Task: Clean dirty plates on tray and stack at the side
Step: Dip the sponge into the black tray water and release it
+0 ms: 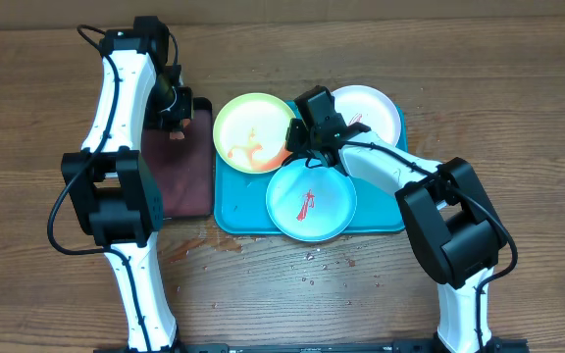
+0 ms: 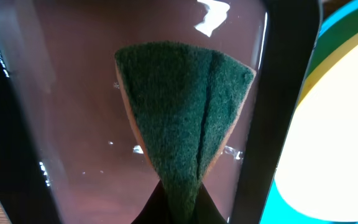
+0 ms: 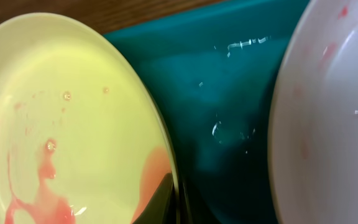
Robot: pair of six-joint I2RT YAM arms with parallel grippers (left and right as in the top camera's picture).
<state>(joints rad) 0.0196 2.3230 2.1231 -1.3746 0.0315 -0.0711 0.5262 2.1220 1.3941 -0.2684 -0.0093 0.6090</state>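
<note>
Green scouring sponge (image 2: pixel 185 118) is what our left gripper (image 1: pixel 175 120) is pinching, jaws pressed together on its folded lower end so the abrasive face fans out in front. It hangs over the far end of the dark-red tray (image 1: pixel 186 181), which lies on the table (image 1: pixel 518 88) just beside the left edge of the turquoise tray (image 1: pixel 231 214). We judge that the spot to let the sponge go, near the work but out of the other arm's way. Our right gripper (image 1: pixel 294 137) reaches across to the yellow-green plate (image 1: pixel 246 118) in the turquoise tray's far left corner, its fingers (image 3: pixel 166 205) closed thin on that plate's right rim, presumably to steady or tip it; whether the plate is lifted off the tray we cannot tell. All three plates sit inside the turquoise tray: the white plate (image 1: pixel 371 113) in the far right corner, the mint plate (image 1: pixel 312 201) at the middle of the near edge, its far rim right by the yellow-green one. Each is dirty: a red smear (image 3: pixel 39 186) pooled on the yellow-green plate, a red streak mid-mint, faint pink marks on the white. No plate is stacked at the side yet, so we reckon the cleaning is at its very start.
</note>
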